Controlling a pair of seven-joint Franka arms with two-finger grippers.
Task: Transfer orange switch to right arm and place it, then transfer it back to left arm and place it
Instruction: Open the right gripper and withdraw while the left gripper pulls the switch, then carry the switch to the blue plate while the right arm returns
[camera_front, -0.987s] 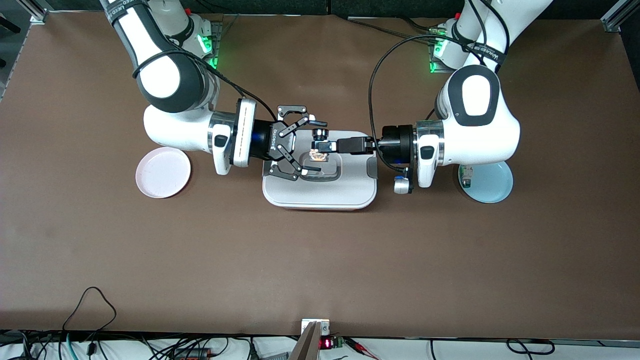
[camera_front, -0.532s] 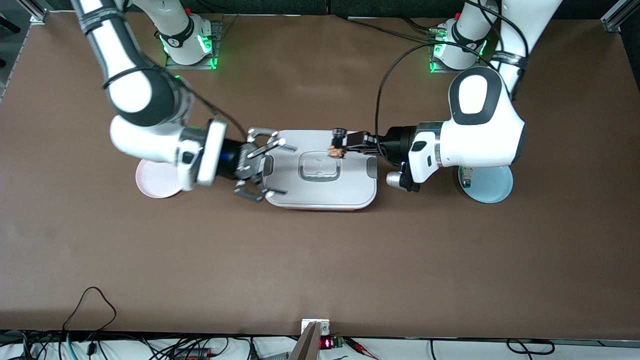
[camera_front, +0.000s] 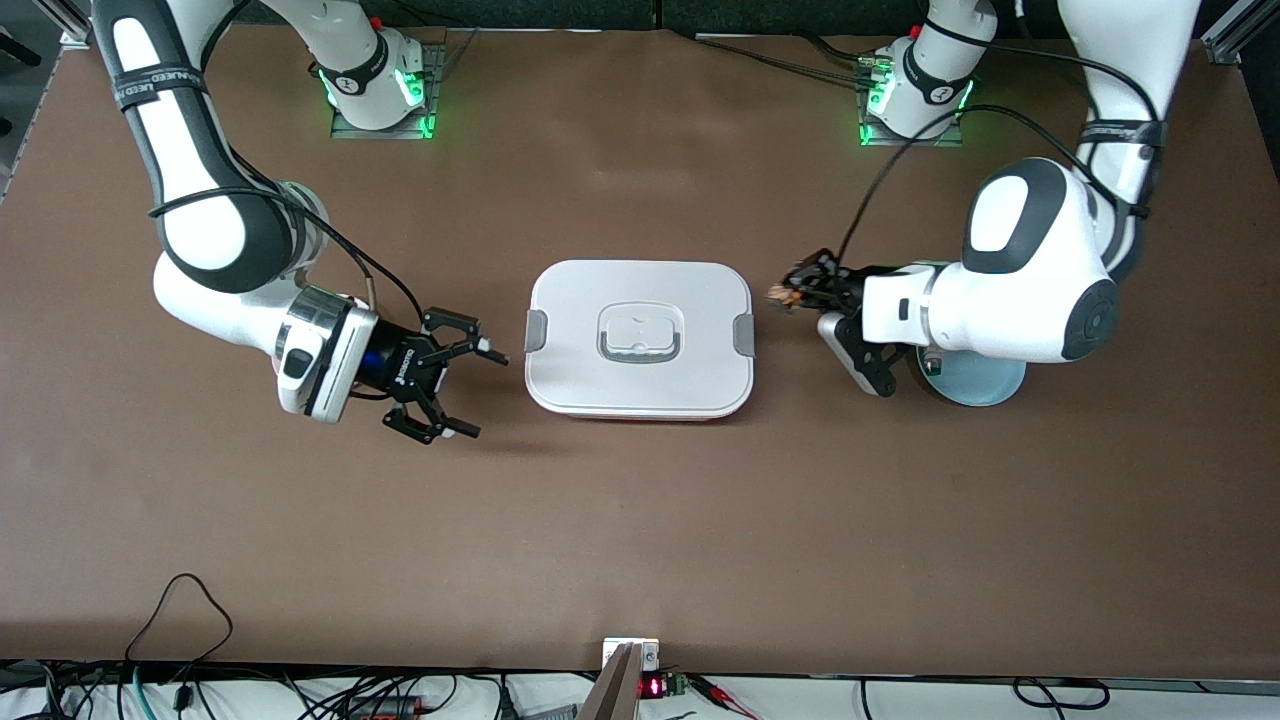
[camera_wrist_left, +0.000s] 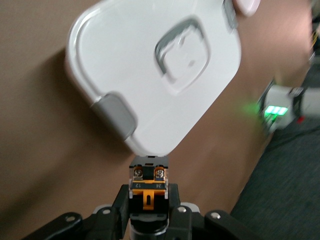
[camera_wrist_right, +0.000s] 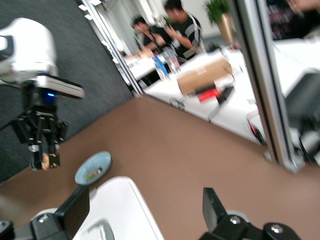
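Note:
The orange switch (camera_front: 779, 294) sits in my left gripper (camera_front: 788, 293), which is shut on it over the table between the box (camera_front: 640, 385) and the blue plate (camera_front: 985, 388). In the left wrist view the switch (camera_wrist_left: 149, 176) shows its orange body and two screws, clamped between the black fingers (camera_wrist_left: 121, 200). My right gripper (camera_front: 480, 394) hangs open and holds nothing, beside the box at the right arm's end of the table. The right wrist view shows the box (camera_wrist_right: 120, 210) between its spread fingers (camera_wrist_right: 76, 209), and farther off the left gripper (camera_wrist_right: 42, 162) with the switch.
The white lidded box has grey clips (camera_front: 536, 331) and a recessed grey handle (camera_front: 640, 334). The blue plate (camera_wrist_right: 93, 167) holds a small white-and-green component and is partly under the left arm. A pink plate's rim (camera_wrist_left: 247, 5) shows past the box in the left wrist view.
Both grippers have drawn back from over the box. The left one carried the switch toward its own end; the right one pulled away open toward its end, off the box.

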